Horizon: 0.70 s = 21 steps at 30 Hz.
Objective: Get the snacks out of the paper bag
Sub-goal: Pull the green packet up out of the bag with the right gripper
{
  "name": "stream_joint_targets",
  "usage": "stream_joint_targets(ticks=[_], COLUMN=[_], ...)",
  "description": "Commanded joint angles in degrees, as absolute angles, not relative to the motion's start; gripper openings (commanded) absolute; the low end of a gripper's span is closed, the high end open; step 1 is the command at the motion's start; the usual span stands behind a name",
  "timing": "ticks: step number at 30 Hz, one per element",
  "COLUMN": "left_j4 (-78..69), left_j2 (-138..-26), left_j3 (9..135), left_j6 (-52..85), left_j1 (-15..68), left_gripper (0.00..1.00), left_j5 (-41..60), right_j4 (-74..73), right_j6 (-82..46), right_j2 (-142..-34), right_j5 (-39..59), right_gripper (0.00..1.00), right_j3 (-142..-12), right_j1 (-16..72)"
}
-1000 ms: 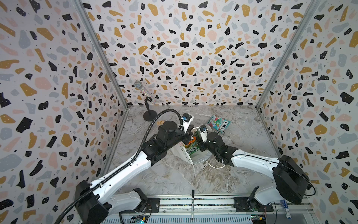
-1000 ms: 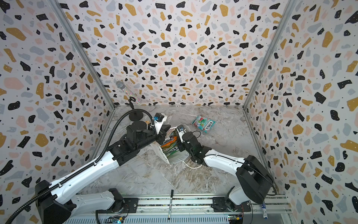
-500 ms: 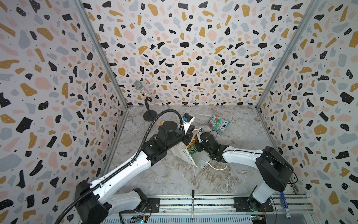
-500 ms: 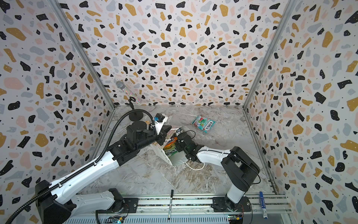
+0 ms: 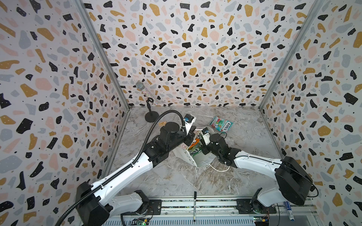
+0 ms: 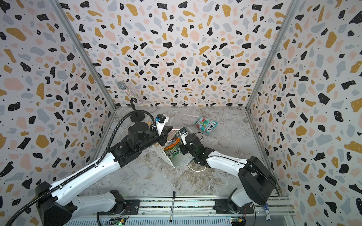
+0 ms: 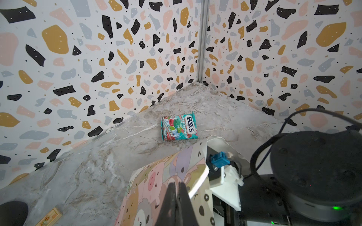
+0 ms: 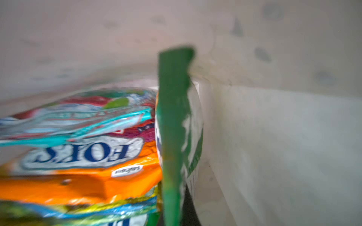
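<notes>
Robot test cell, lab-type. Terrazzo-print panel walls [image 5: 195, 49] on aluminium corner posts [image 5: 101, 54]; marble-print tabletop [image 5: 176, 180]. Left arm [image 5: 125, 172] and right arm [image 5: 254, 162] bolted to front rail [image 5: 215, 204]; bare circuit board [image 5: 141, 222] below.

snack packets [image 5: 221, 123]: glossy, crinkled plastic film. paper bag [image 7: 156, 182]: matt printed paper, creased. tabletop [image 5: 176, 176]: smooth, marble-look, faint sheen.

Walls: we see three panels [image 5: 186, 49] speckled with black, ochre, pink and grey shapes.
Corners: we see metal strips [image 5: 103, 56] joining them.
Floor: we see a grey marbled surface [image 5: 176, 180], evenly lit.
</notes>
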<state>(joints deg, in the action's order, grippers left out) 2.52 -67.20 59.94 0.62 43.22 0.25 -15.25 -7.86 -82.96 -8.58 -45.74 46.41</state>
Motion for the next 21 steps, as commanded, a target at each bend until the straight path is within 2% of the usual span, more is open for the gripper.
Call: stream_joint_targets(ticks=[1, 21], left_j4=[0.70, 1.44], left_j2=[-67.24, -67.68], left_j3=[61.85, 62.13], left_j6=[0.88, 0.45], left_j1=[43.44, 43.56], left_gripper=[0.00, 0.00], left_j5=[-0.98, 0.22], right_j4=[-17.74, -6.84], right_j6=[-7.01, -4.24], right_j2=[-77.77, -57.28], right_j5=[-7.08, -9.59], right_gripper=[0.00, 0.00], right_j3=[-45.23, -44.29], right_j1=[46.49, 46.49])
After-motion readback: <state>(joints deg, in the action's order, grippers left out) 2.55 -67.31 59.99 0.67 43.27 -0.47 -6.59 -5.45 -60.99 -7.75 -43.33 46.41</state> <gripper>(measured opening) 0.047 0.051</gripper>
